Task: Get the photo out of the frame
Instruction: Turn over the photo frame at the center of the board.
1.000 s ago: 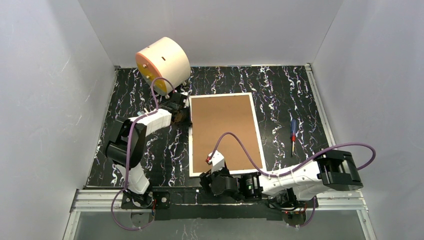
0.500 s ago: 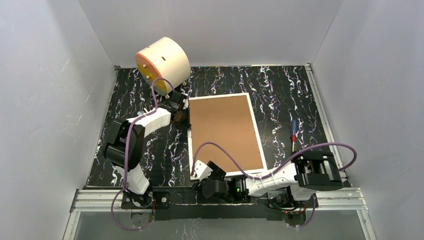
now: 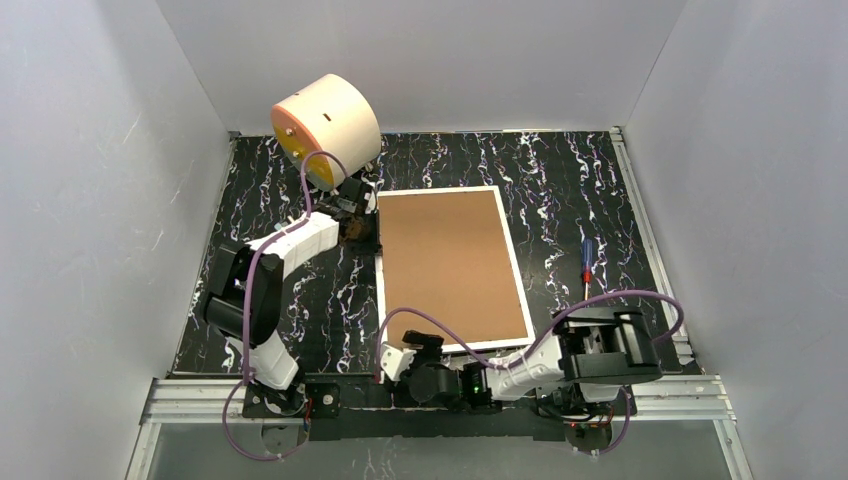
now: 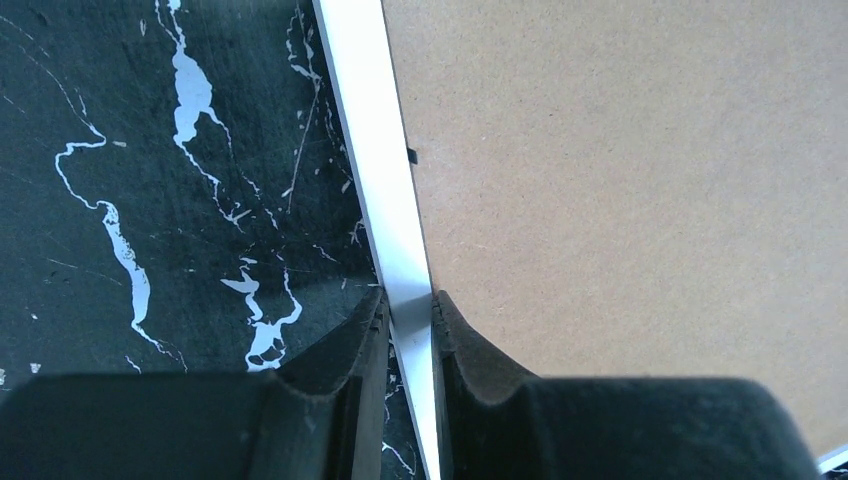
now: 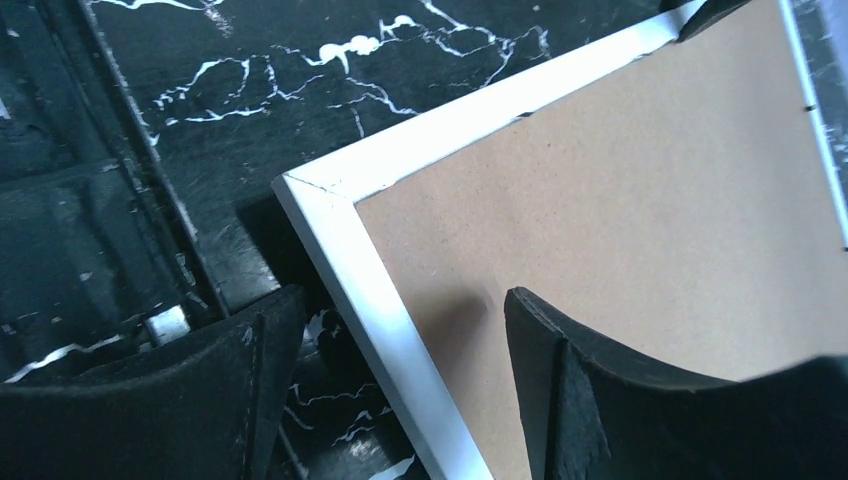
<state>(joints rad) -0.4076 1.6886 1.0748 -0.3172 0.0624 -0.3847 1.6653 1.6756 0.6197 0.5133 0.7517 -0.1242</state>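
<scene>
We are viewing the frame (image 3: 452, 268) lying flat on the counter (image 3: 580, 190), brown back (image 4: 620, 180) facing up, its long axis running from the near edge toward the far wall. The left tool (image 4: 408, 305) is clamping the frame's left white rim near its middle. The right tool (image 5: 398, 300) is hanging, fingers apart, over the near-left corner. A cylinder (image 3: 325, 125) is standing beyond the far-left corner, and a screwdriver (image 3: 587, 262) is lying well apart to the right.
</scene>
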